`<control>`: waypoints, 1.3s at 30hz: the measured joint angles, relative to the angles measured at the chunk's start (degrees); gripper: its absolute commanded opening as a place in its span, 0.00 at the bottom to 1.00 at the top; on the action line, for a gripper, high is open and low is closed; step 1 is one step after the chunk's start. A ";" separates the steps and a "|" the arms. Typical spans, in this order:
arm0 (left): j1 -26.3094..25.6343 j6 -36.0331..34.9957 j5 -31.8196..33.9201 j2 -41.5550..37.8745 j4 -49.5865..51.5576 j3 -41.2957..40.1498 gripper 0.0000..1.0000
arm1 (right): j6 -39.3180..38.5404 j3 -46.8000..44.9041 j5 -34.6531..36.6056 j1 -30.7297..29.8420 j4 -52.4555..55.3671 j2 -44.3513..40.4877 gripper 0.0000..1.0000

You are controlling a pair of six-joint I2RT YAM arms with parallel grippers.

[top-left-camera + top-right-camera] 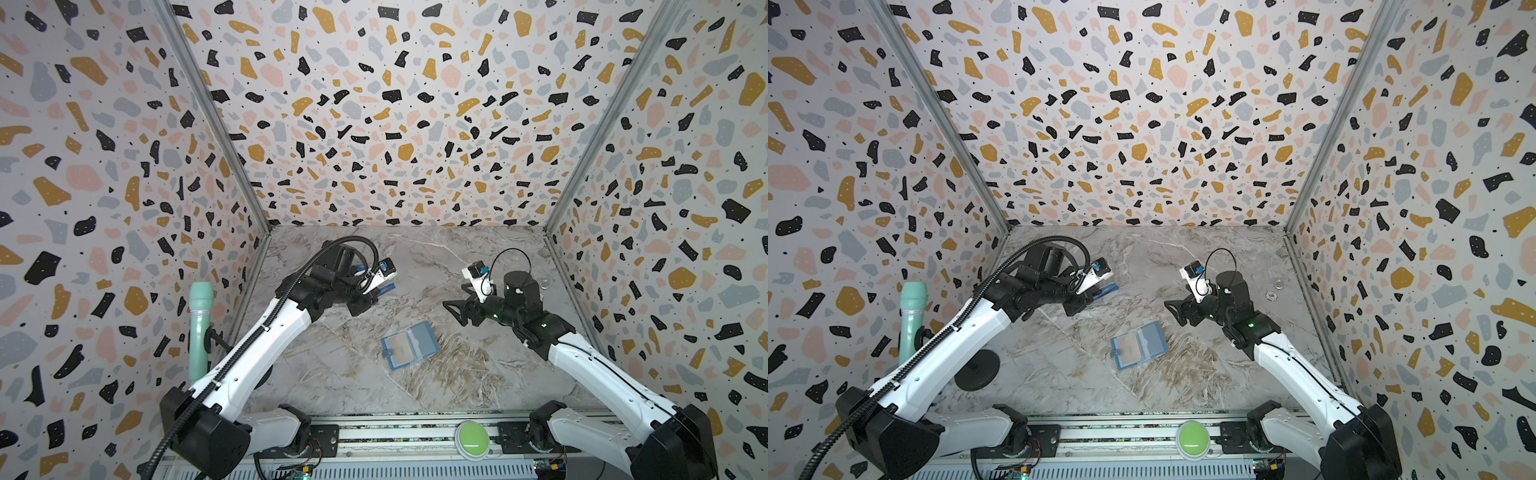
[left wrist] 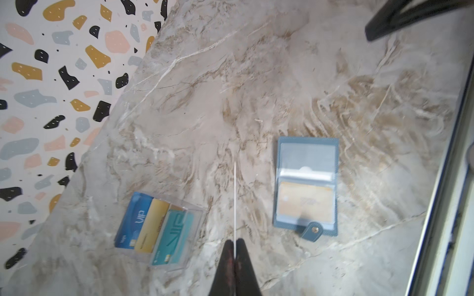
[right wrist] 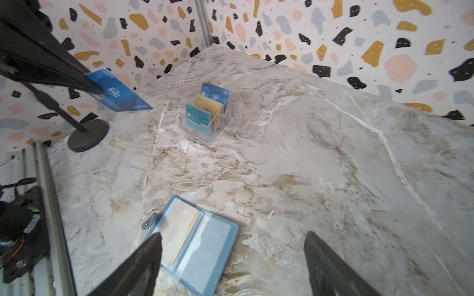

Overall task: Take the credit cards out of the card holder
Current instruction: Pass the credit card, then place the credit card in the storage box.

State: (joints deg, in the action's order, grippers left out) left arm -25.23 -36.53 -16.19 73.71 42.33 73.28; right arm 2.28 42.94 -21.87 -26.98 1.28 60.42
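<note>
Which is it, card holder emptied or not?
Not emptied: the card holder lies open, a gold card inside one sleeve; the other looks empty.

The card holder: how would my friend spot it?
Find the marble table. Near its middle lies the card holder, opened flat. Unlike the clear case nearby, it is a dusty-blue booklet with a snap tab.

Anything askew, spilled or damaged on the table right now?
Nothing spilled or damaged. The dusty-blue leather-like card holder lies open and askew, with a tan card in one sleeve. The left gripper pinches a blue VIP card in the air.
</note>
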 measured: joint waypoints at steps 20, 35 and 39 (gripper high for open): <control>11.72 -26.99 8.81 33.53 14.05 26.86 0.00 | 1.97 -3.23 6.54 0.04 -4.83 -6.38 0.87; 15.34 -34.75 8.66 42.58 15.28 35.28 0.00 | 2.86 -4.61 7.23 0.09 -5.73 -5.40 0.87; 16.22 -36.11 7.26 43.93 15.54 35.32 0.00 | 3.13 -4.61 7.58 0.09 -5.92 -5.40 0.88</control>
State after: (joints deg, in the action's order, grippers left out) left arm -9.02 -72.64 -8.93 117.64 57.87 108.60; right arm 5.41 38.33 -14.28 -26.89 -4.64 55.02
